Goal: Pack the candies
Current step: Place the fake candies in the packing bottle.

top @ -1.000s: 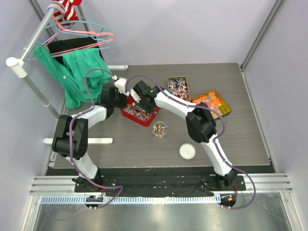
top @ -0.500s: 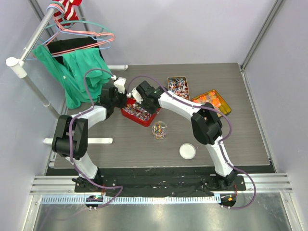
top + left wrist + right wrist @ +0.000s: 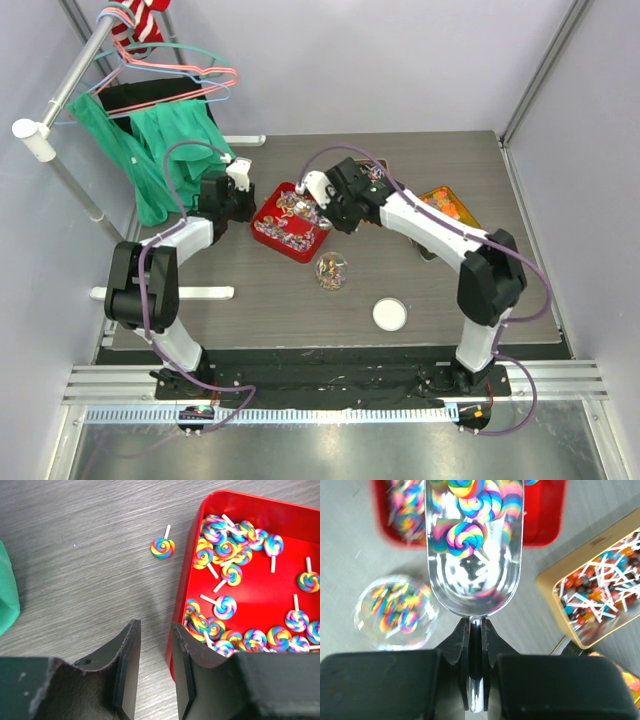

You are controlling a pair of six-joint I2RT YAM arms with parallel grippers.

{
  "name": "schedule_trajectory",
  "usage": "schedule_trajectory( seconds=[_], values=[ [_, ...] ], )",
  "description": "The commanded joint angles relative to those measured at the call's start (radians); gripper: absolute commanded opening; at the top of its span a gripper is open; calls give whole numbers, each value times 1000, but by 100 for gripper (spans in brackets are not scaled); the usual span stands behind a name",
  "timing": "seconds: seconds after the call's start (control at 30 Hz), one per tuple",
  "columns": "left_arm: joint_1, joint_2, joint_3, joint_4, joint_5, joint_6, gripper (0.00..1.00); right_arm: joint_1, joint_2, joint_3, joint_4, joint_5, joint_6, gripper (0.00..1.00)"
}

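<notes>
Open table [image 3: 75,555] lies left of the red tray [image 3: 181,600], save one lollipop [image 3: 163,547].

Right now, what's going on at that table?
The right gripper is shut on the handle of a shiny metal scoop loaded with rainbow swirl lollipops, its tip over the red rectangular tin. A clear round jar beside it already holds some. The left gripper sits open at the tin's near corner. One lollipop lies loose on the grey wood-grain table.
</notes>
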State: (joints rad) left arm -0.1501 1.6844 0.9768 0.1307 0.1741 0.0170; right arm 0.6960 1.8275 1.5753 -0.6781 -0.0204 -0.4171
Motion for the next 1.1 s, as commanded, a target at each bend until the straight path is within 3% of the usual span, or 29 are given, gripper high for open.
schedule_trajectory(
  seconds=[0.0,0.17,0.43,1.07],
  values=[
    [7,-64,54,-66,28,70,34,5,-183,-113,5,-81,-89,1],
    [12,-78,57,-128,19,97,34,5,-299,-231,-52,-99,-158,1],
    [15,-110,86,-267,12,162,34,8,-390,-262,-222,-72,-275,1],
    [15,-153,74,-333,-18,196,34,171,-185,-153,-431,373,-379,1]
  ],
)
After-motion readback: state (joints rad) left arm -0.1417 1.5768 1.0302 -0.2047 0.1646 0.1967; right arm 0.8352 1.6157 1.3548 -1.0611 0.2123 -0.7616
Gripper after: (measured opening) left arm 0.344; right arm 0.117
